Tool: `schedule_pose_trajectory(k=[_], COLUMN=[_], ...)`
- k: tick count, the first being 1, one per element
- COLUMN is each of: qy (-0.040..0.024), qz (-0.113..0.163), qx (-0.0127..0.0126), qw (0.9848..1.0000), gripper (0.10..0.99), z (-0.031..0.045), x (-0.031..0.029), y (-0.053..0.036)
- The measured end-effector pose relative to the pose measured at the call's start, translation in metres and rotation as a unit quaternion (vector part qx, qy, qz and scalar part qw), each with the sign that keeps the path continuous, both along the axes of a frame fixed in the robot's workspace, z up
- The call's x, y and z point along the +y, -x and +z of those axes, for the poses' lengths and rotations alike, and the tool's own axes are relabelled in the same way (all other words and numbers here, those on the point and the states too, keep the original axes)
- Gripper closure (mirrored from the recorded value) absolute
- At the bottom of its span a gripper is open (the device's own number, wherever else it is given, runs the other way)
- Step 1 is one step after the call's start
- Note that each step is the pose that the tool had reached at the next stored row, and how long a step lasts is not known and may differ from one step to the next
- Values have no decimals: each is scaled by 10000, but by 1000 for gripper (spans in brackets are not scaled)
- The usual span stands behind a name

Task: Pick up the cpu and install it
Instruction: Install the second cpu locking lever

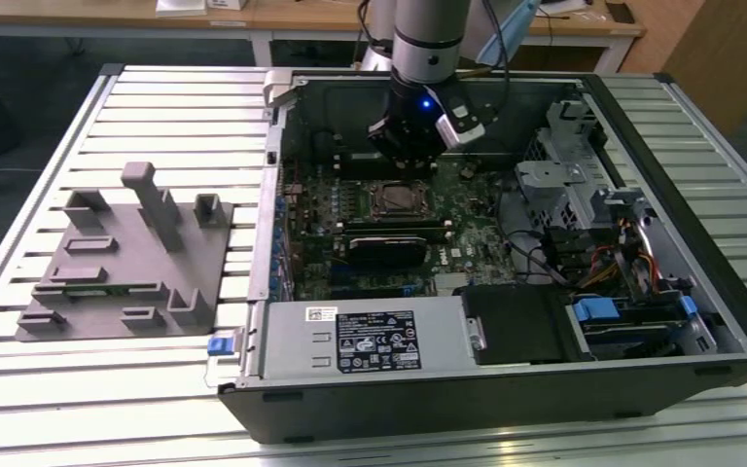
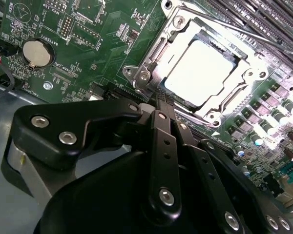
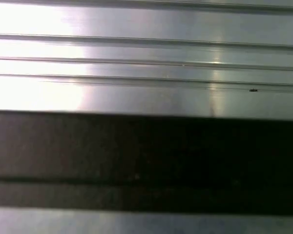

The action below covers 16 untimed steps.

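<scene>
1. An open computer case (image 1: 504, 389) lies on a table of metal slats (image 1: 36, 389), toward the table's side at the exterior view's right.
2. The robot arm (image 1: 426, 39) reaches down into the case from the far edge of the table.
3. The gripper (image 1: 407, 156) hangs just above the green board (image 1: 478, 243), near the back wall of the case.
4. In the second wrist view the black fingers (image 2: 162, 146) are pressed close together, and nothing is held between them.
5. The cpu (image 2: 200, 73) sits flat inside its metal socket frame (image 2: 141, 73) on the board. It is pale and shiny.
6. The fingertips are just beside the socket frame and do not touch the cpu.
7. A round silver battery (image 2: 35, 52) sits on the board, well apart from the socket.
8. A grey plastic holder (image 1: 114, 263) rests on the table beside the case, toward the exterior view's left.
9. A white-labelled metal box (image 1: 361, 336) lies along the near side of the case.
</scene>
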<state>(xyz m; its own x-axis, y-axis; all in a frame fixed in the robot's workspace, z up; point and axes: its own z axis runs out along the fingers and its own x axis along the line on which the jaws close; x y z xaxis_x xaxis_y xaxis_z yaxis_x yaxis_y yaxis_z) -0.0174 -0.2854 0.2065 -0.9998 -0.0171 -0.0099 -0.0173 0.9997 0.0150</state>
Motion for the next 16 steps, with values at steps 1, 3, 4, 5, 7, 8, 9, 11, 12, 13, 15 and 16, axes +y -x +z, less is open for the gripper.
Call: schedule_pose_trajectory(k=[1,3,4,5,7,8,9,11,12,13,15,16], qy=[0,0,0,0,0,0,0,0,0,0,1,1], qz=[0,0,0,0,0,0,0,0,0,0,-1,-1], qx=[0,0,0,0,0,0,0,0,0,0,1,0], qw=[10000,10000,10000,10000,10000,10000,10000,10000,10000,10000,10000,10000], gripper=[980,980,980,980,980,980,980,980,980,980,980,980], z=[0,0,-1,-1,-1,-2,-2,-2,-2,-2,2,13], x=[-4,-15,-21,-29,-47,-57,-66,-86,-93,-101,-105,-105], y=[0,0,-1,-2,-5,-7,-8,-8,-8,-8,-8,-8])
